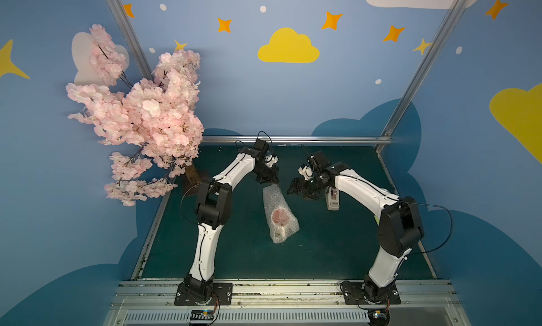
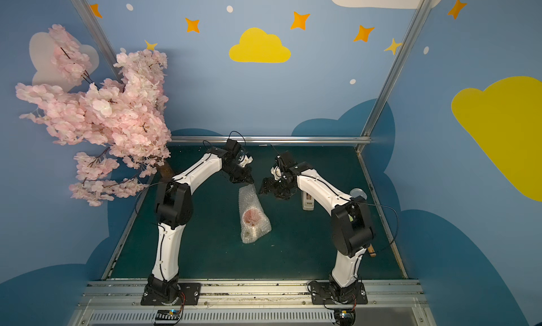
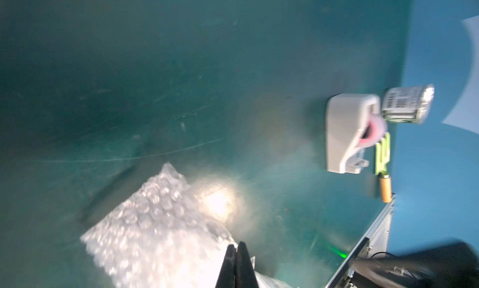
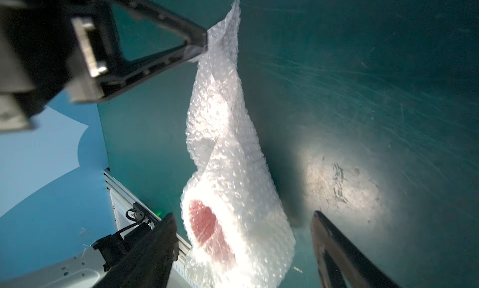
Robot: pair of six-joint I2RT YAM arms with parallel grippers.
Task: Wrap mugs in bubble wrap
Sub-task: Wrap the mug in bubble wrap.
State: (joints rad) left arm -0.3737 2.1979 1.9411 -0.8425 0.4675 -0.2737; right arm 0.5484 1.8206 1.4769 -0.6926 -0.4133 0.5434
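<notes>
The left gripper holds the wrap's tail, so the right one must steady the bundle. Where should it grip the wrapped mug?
Probably the thick end, where the mug shows red through the bubble wrap, from above, the open right gripper straddling it. The bundle rests on the table, roundest there; its flat tail is pinched in the left gripper.

Clear bubble wrap (image 1: 280,213): glossy, whitish plastic film, knobbly with small bubbles, crumpled. Dark green bench (image 1: 337,251): matt surface, finely scratched, dull sheen under the lamp. Beige tape dispenser (image 3: 342,133): smooth matt moulded plastic; tin can (image 3: 407,105): bright shiny metal with a printed label.
</notes>
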